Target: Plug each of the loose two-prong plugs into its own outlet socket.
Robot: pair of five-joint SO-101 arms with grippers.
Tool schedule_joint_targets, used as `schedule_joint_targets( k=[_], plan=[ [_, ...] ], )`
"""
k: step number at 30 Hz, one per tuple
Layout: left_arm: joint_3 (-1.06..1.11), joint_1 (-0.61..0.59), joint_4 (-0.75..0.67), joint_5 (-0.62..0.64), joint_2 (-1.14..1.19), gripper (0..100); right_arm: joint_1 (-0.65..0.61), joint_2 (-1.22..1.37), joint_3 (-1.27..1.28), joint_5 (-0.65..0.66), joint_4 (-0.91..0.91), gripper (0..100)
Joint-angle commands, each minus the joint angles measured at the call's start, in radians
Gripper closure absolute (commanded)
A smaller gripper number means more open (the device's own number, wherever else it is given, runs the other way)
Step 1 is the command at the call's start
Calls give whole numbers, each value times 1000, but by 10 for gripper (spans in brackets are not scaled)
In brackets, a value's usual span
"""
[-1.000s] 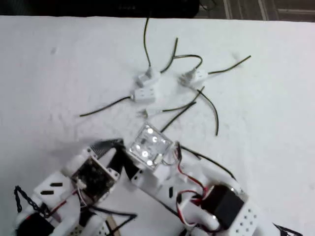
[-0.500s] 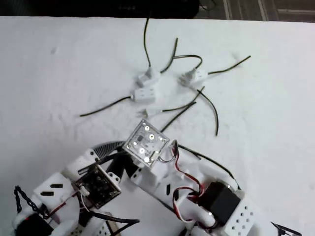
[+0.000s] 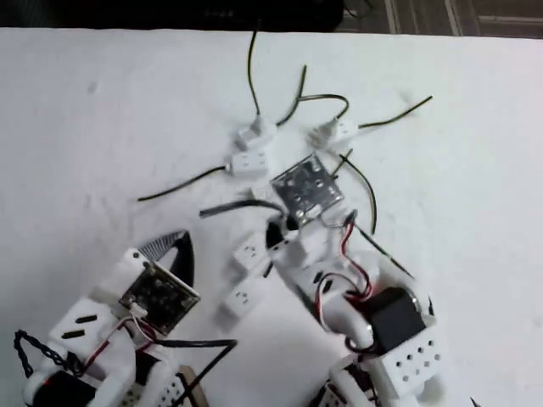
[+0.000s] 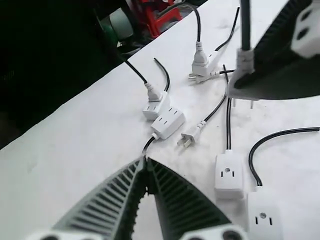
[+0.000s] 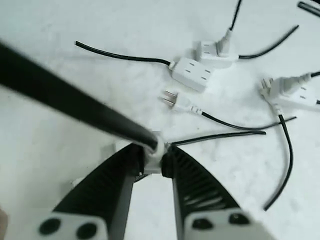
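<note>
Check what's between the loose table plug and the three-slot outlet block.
Bare tabletop between loose plug and outlet block, per the right wrist view.

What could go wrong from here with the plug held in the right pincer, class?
1. The plug sits at the tips of the right pincer, so it may twist when pushed in.
2. The socket nearest it lies loose, and the left pincer is shut, not holding it; it could slide away.

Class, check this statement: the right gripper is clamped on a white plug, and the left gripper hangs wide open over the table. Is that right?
Not quite. The left gripper is shut and empty, as the left wrist view shows. The right gripper is indeed clamped on a white plug.
</note>
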Motion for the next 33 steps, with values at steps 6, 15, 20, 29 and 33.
schedule_joint_targets(
  k=[6,15,20,29,33],
  plan=[
    [-9,-186,-80,5,90,978,170,7,35,-5,-81,981],
    [-241,-194,-143,-66,630,977,231,7,106,-9,-185,981],
    [-358,-200,-193,-184,918,937,252,7,143,-9,-236,981],
    [-535,-202,-353,-325,1425,754,251,7,143,-9,-236,981],
    [-583,-217,-525,-381,1598,755,252,7,143,-9,-236,981]
  ],
)
